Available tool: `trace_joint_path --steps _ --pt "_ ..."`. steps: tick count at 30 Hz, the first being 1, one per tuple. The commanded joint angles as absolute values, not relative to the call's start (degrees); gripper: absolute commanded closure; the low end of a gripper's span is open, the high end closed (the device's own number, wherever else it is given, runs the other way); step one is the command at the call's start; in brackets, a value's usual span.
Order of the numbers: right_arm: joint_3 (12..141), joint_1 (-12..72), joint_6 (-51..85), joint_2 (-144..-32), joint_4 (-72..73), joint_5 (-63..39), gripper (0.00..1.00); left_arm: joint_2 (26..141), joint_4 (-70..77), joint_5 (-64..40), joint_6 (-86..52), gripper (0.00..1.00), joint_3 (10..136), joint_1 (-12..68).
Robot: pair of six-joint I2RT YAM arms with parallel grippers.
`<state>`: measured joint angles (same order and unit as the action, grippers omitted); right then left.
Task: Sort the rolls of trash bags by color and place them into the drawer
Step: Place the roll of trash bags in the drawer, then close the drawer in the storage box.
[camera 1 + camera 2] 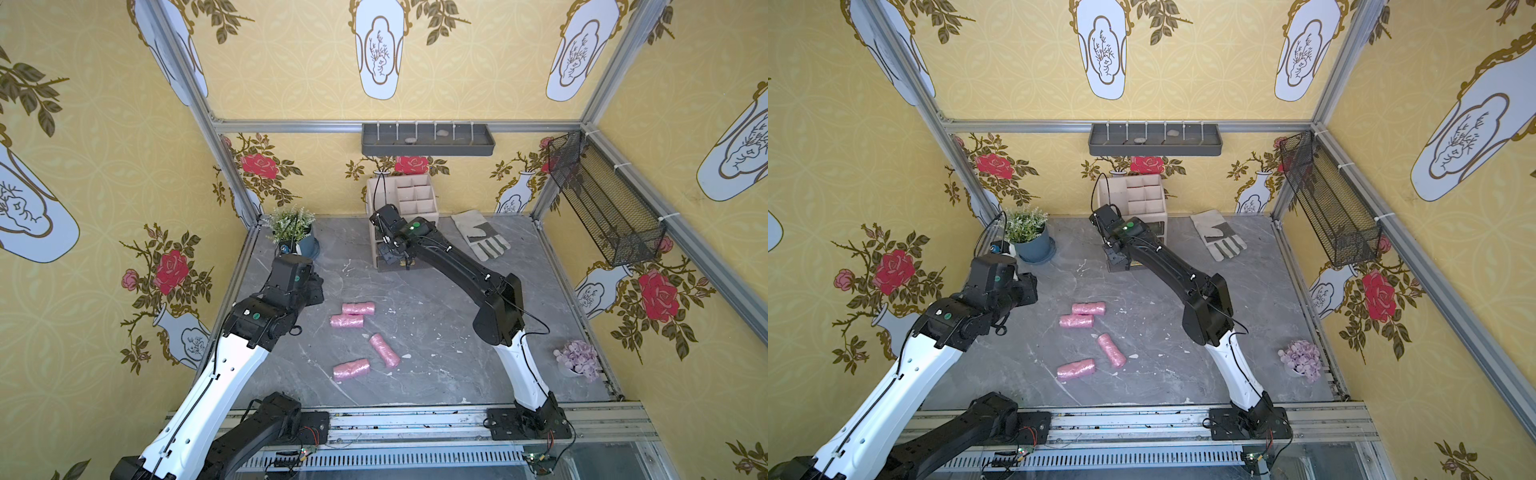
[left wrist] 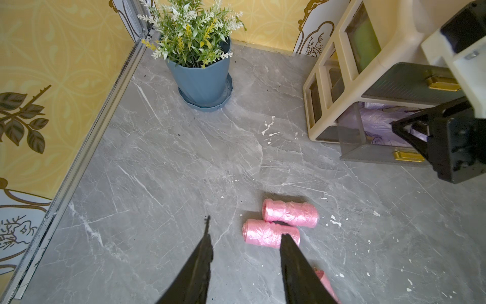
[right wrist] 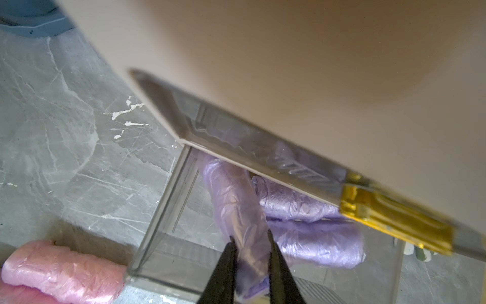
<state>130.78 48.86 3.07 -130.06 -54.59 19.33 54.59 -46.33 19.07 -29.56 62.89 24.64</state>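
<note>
Surface: grey marbled tabletop (image 1: pixel 436 353), four crinkly pink film rolls (image 1: pixel 358 308).
Right gripper (image 3: pixel 249 235): pinching lilac film roll (image 3: pixel 234 200) in open smoky drawer (image 3: pixel 168 200).
Left gripper (image 2: pixel 246 227): spread, empty.

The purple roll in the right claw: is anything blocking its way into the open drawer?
Nothing visible does. The right gripper holds the lilac roll inside the open bottom drawer, beside two more lilac rolls; the drawer above overhangs only its back part.

- No legible text, label, brand, number or sign in any view.
- Wallpaper (image 1: pixel 291 62): only printed roses, leaves and vases, no lettering.
</note>
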Motion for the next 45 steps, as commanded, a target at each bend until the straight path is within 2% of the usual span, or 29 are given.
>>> trace_joint_path --steps 1,14,17,23,26,27,32,37,45 --pt "129.97 48.99 4.34 -130.00 -53.26 17.34 0.69 54.41 -46.10 19.30 -29.27 0.56 62.58 24.52" --pt "125.48 49.06 5.69 -125.86 -51.21 15.20 0.55 54.32 -46.06 19.15 -29.44 0.56 62.67 24.52" --pt "124.26 49.45 6.00 -123.66 -49.85 16.18 0.54 54.45 -46.08 19.03 -29.53 0.56 62.74 24.52" --pt "107.26 50.47 9.57 -108.98 -36.34 16.67 0.46 57.93 -46.74 17.49 -28.80 0.55 67.06 24.52" --pt "91.14 47.57 18.30 -98.03 -26.19 9.98 0.35 62.33 -46.52 16.03 -27.42 0.55 72.62 24.52" --pt "85.68 45.54 22.42 -94.22 -22.18 6.41 0.34 64.49 -46.51 15.65 -26.83 0.55 75.05 24.52" --pt "66.06 34.48 43.15 -80.19 -10.57 -7.86 0.40 76.87 -46.88 11.79 -25.35 0.54 89.66 24.52" --pt "51.59 33.78 50.09 -69.37 -1.95 -5.26 0.46 90.57 -49.76 8.82 -26.45 0.54 105.22 24.52" --pt "43.98 34.78 55.18 -59.85 -2.81 0.53 0.45 116.35 -62.20 10.75 -26.10 0.55 136.78 26.33"
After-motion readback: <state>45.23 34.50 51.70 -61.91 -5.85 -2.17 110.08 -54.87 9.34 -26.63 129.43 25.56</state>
